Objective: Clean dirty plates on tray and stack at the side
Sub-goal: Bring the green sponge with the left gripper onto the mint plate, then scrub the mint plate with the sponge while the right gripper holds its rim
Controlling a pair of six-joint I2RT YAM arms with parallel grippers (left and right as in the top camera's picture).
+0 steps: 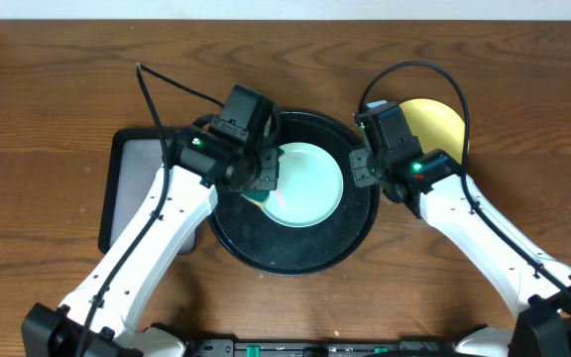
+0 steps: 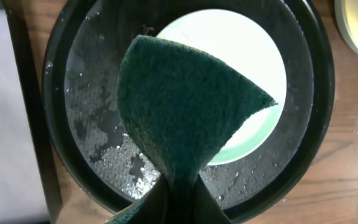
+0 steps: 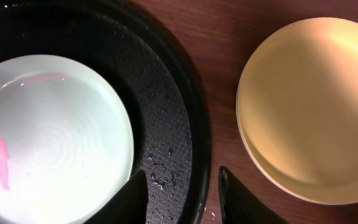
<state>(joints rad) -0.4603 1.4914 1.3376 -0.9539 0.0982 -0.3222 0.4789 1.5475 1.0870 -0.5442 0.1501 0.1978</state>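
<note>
Two jaws | left grip sponge (image 2: 185,118) | right ajar above tray (image 3: 199,134) rim, not touching

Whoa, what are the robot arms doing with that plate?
They're washing dishes. The left hand pinches a green sponge over a pale mint plate that lies in the round black tray. The plate has a pink smear on it. The right hand hovers above the tray's rim; it is not squeezing yet. A yellow plate sits on the table beside the tray.
</note>
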